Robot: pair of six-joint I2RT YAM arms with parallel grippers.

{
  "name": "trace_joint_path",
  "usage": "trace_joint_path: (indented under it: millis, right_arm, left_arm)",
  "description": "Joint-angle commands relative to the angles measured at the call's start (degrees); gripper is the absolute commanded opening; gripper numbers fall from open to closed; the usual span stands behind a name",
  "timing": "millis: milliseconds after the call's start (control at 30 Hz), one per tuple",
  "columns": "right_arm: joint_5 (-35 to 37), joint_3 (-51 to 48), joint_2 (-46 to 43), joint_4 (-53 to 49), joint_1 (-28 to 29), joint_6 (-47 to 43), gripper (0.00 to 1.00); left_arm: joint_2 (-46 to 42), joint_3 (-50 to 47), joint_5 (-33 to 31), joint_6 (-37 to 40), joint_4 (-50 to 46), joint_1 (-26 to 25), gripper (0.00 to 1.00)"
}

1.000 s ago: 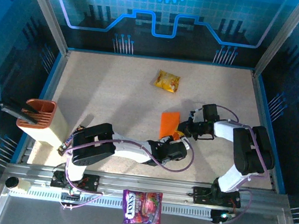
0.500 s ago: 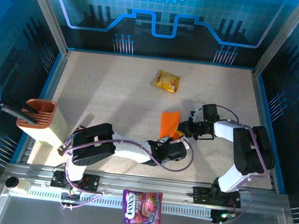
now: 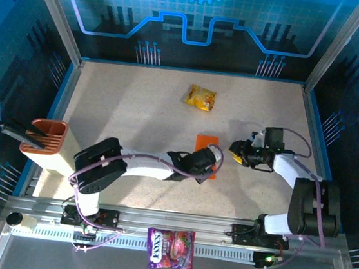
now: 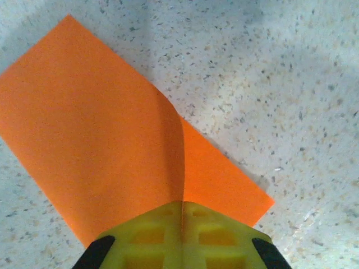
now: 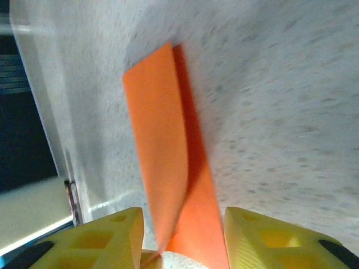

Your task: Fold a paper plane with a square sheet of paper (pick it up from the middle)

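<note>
Square sheet of paper [image 3: 206, 142] lies folded over near mid-worktop, a little right of centre, with its upper flap curling up. Left gripper [image 4: 182, 206] is clenched on its near edge. Right gripper [image 3: 237, 147] has its jaws parted beside the sheet's right edge, gripping nothing. Bare worktop lies all round. Snack packet [image 3: 200, 97] is well apart, toward the far edge.

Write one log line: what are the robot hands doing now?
left hand: shut on orange paper | right hand: open | paper: flap lifted off table
</note>
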Motion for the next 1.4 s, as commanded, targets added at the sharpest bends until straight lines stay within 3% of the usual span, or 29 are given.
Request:
trace_joint_path:
  millis: [0, 233, 367, 533, 967, 1133, 1367]
  right_arm:
    - [3.24, -3.05, -3.68, -2.98, -2.19, -2.50, 0.42]
    - [1.63, -5.46, -8.87, -2.55, -2.13, -5.46, 0.38]
    - [-6.02, -5.04, -5.87, -2.84, -1.88, -6.02, 0.33]
    - [-6.71, -7.67, -6.50, -0.40, -0.06, -4.38, 0.27]
    - [-1.04, -12.84, -6.04, 5.21, 11.32, 2.81, 0.04]
    - [0.87, -12.69, -3.97, 7.96, 14.07, 4.90, 0.03]
    - [7.32, -12.02, 2.07, 3.85, 14.93, 2.32, 0.00]
  left_arm:
    - [-1.02, 0.24, 18.65, -8.35, -0.21, 3.85, 0.01]
    - [1.53, 3.18, 30.01, -12.05, -0.47, 7.50, 0.01]
    - [2.70, 4.31, 31.03, -15.08, -0.37, 8.14, 0.01]
    - [3.18, 4.52, 30.80, -19.47, 1.58, 8.12, 0.04]
    - [3.34, 1.62, 27.51, -23.65, 3.13, 8.18, 0.07]
    - [3.65, 1.75, 28.04, -23.61, 3.05, 8.14, 0.07]
    - [3.95, 3.96, 30.52, -20.81, -1.09, 8.53, 0.14]
